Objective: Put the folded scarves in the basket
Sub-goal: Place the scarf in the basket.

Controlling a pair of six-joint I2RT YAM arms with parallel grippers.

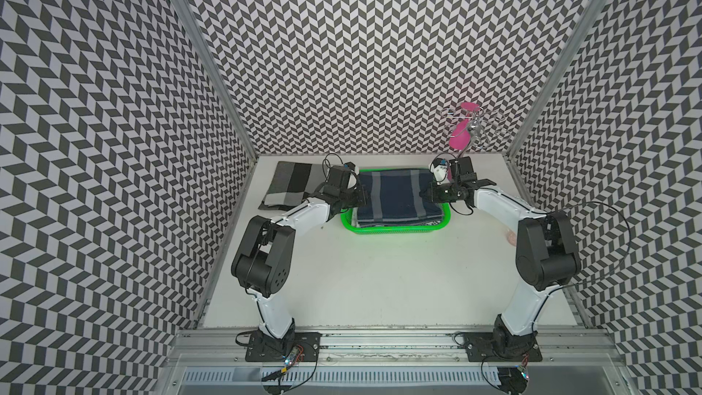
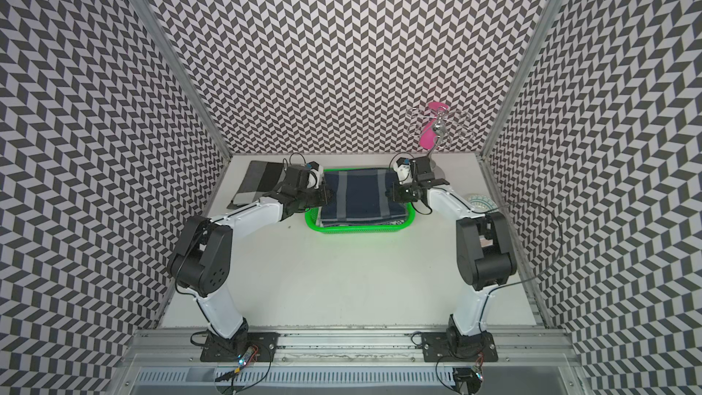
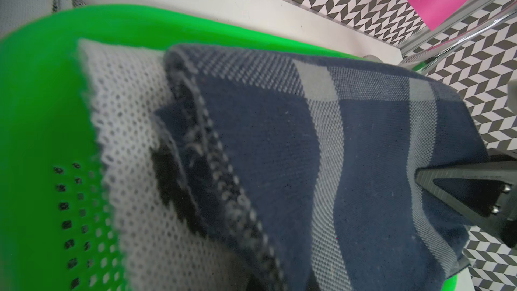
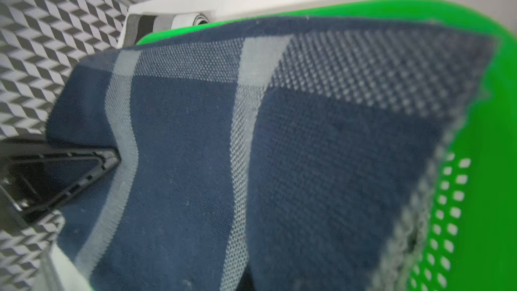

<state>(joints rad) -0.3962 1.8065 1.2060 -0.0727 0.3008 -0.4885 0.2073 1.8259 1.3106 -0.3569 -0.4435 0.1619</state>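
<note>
A bright green perforated basket (image 1: 387,230) sits toward the back of a white table (image 1: 380,283). The folded navy plaid scarf (image 1: 395,195), crossed by pale grey stripes, lies flat inside the basket. It rests on a white mesh-knit cloth (image 3: 126,135), fills nearly the whole basket and rides a little above the rim.

The left gripper (image 1: 360,199) is at the scarf's left edge and the right gripper (image 1: 426,192) at its right edge, both low over the basket. Each wrist view shows one black triangular finger of its own arm resting on top of the fabric: the left arm's finger and the right arm's finger. The lower finger of each is hidden under the cloth, so I cannot tell whether the jaws pinch the scarf or sit slack around its edge.

A grey and black striped cloth (image 1: 290,188), also folded, lies on the table just left of the basket.

The placing looks all but done, since the scarf is in the basket. What seems left is to open both jaws and lift the arms clear without dragging the edges up
</note>
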